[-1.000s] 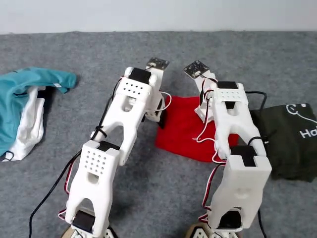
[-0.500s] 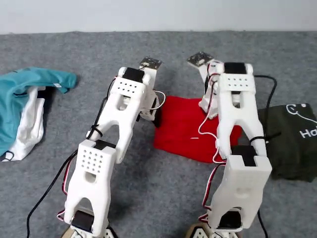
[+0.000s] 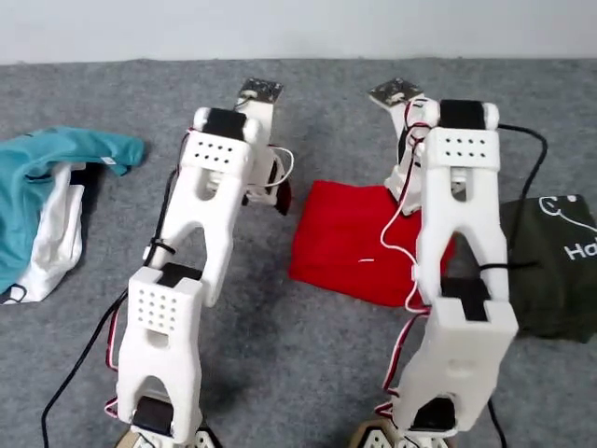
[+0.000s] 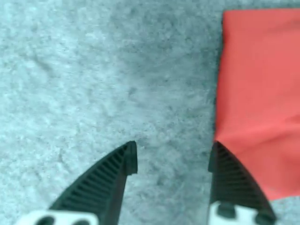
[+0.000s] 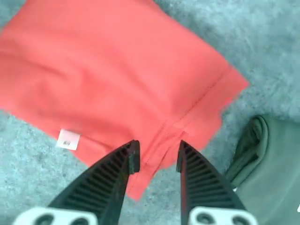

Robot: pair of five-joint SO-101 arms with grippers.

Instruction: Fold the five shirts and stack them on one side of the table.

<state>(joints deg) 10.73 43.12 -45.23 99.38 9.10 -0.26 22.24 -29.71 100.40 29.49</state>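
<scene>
Where the red shirt (image 3: 345, 238) sits: pretty much the middle of the counter (image 3: 308, 373), folded into a flat block, with a little white tag (image 5: 68, 139) showing near one edge.
dark green shirt (image 3: 550, 271): folded too, over at the right edge of the counter, just beside the red shirt, with some white print on top.
teal shirt (image 3: 37, 177): far left side, crumpled in a heap, well apart from the red shirt.
white shirt (image 3: 58, 238): same heap, tucked partly under the teal shirt.
left fingers (image 4: 112, 176): spread wide with nothing in them, hanging over bare grey counter right next to the red shirt's side. One tip lines up with that edge, but whether it touches the cloth can't be told.
right fingers (image 5: 112, 180): just a narrow gap between them and nothing pinched, hanging over the red shirt near the corner on the dark green shirt's side.
</scene>
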